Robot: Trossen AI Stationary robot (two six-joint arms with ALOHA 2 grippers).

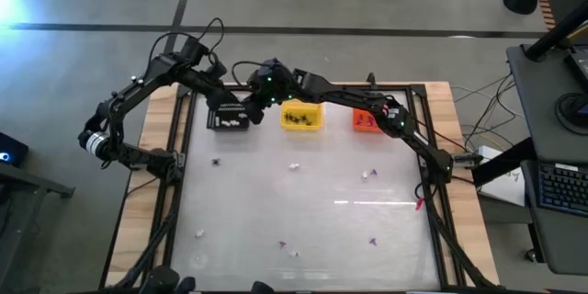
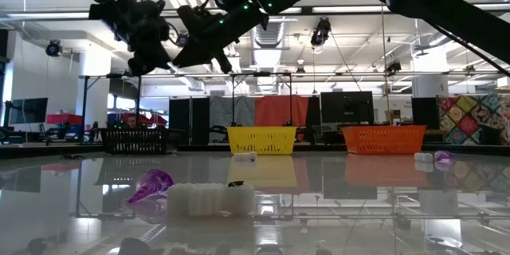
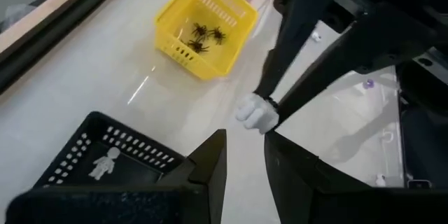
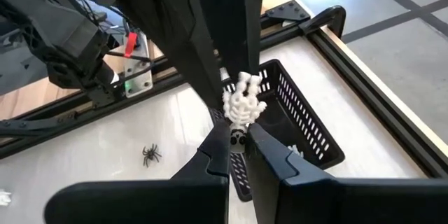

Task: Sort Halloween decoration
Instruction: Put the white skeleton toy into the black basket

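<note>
High view: left arm reaches in from the left, its pincer (image 1: 223,81) up by the black basket (image 1: 229,116) at the counter's (image 1: 303,211) far edge. In the left wrist view its fingers (image 3: 210,164) are slightly apart with nothing between them, above the black basket, which holds a white skeleton-like bit (image 3: 103,164). A black spider (image 1: 217,160) lies loose on the counter in front of that basket. Right pincer (image 1: 260,95) sits just beside the black basket, above it; in the right wrist view it is clamped on a white skeleton piece (image 4: 242,105), held over the basket's rim. Yellow basket (image 1: 302,116) in the middle holds several black spiders (image 3: 203,37). White bits (image 1: 294,166) lie mid-counter, more white near the front edge. Purple bits (image 1: 373,240) are scattered toward the front right. Orange basket (image 1: 366,121) is at far right, partly hidden by the right arm. Low view: a purple bit (image 2: 150,186) touches a white lump (image 2: 210,198) close to the camera.
</note>
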